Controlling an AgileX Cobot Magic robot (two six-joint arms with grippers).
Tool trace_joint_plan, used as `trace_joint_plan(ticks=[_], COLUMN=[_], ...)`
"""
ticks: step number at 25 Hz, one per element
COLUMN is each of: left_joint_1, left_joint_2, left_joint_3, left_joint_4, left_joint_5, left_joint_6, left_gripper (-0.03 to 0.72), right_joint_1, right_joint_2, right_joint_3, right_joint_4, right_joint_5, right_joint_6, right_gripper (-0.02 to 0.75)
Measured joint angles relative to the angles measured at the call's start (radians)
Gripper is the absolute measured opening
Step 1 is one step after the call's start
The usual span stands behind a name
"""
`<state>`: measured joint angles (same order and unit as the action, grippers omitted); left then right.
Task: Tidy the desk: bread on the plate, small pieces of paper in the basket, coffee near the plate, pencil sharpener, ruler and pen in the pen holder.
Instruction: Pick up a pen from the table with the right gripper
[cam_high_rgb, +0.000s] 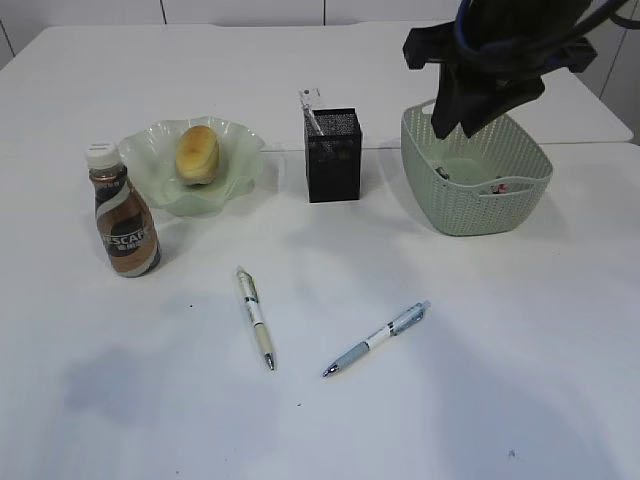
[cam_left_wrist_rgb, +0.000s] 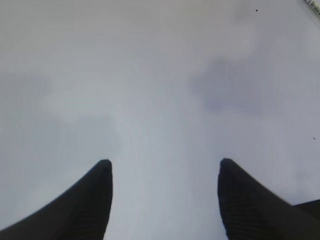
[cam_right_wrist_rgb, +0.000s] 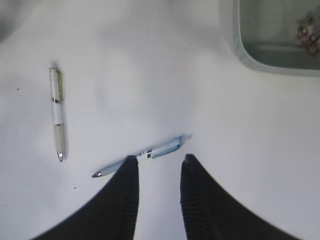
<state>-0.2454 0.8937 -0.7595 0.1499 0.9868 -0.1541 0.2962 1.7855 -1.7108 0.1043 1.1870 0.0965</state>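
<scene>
1. Right gripper (cam_right_wrist_rgb: 159, 167): jaws part-way apart, nothing between them, hanging above the desk (cam_high_rgb: 450, 400). In the exterior view the right arm (cam_high_rgb: 490, 60) shows over the basket's far rim.
2. Blue-grip pen (cam_right_wrist_rgb: 145, 154) lies on the desk just beyond the right fingertips in the wrist view, slanted, tip to the lower left; its middle passes behind the left fingertip. Not touched, as far as the view tells.
3. Green-clip pen (cam_right_wrist_rgb: 57, 112) lies well off to the left of the right gripper, nearly straight up-and-down in that view, tip nearest the camera. The two pens are apart.
4. Left gripper (cam_left_wrist_rgb: 165, 167): jaws wide apart, empty, over bare tabletop.
5. Pen holder (cam_high_rgb: 333, 155) upright behind the pens, between plate and basket; a clear ruler (cam_high_rgb: 311, 110) stands in it.
6. Basket (cam_high_rgb: 470, 205) right of the holder; small scraps inside, too blurred to name.
7. Bread (cam_high_rgb: 197, 152) sits in the plate (cam_high_rgb: 240, 165); coffee (cam_high_rgb: 125, 212) stands upright just beside the plate's near-left edge.
</scene>
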Motion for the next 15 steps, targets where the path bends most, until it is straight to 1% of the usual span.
trace_joint_plan(ticks=[1,5,9,12,15], left_joint_1=[0.0,0.0,0.0,0.0,0.0], left_joint_2=[0.0,0.0,0.0,0.0,0.0], left_joint_3=[0.0,0.0,0.0,0.0,0.0], left_joint_4=[-0.001,-0.004,-0.025,-0.036,-0.036], left_joint_5=[0.002,0.017,0.051,0.074,0.098], left_joint_6=[0.0,0.0,-0.002,-0.002,-0.002], left_gripper=[0.466,0.466,0.466,0.466,0.466], right_joint_1=[0.004,0.004,0.004,0.004,0.004], right_joint_2=[-0.022,-0.062,-0.115,-0.178,-0.254], right_joint_3=[0.0,0.0,0.008,0.037,0.123], right_joint_4=[0.019,0.057,0.066,0.08,0.095], right_joint_5=[0.038,0.047,0.053,0.053,0.057], right_joint_6=[0.0,0.0,0.0,0.0,0.044], right_gripper=[0.248,0.248,0.248,0.248,0.248])
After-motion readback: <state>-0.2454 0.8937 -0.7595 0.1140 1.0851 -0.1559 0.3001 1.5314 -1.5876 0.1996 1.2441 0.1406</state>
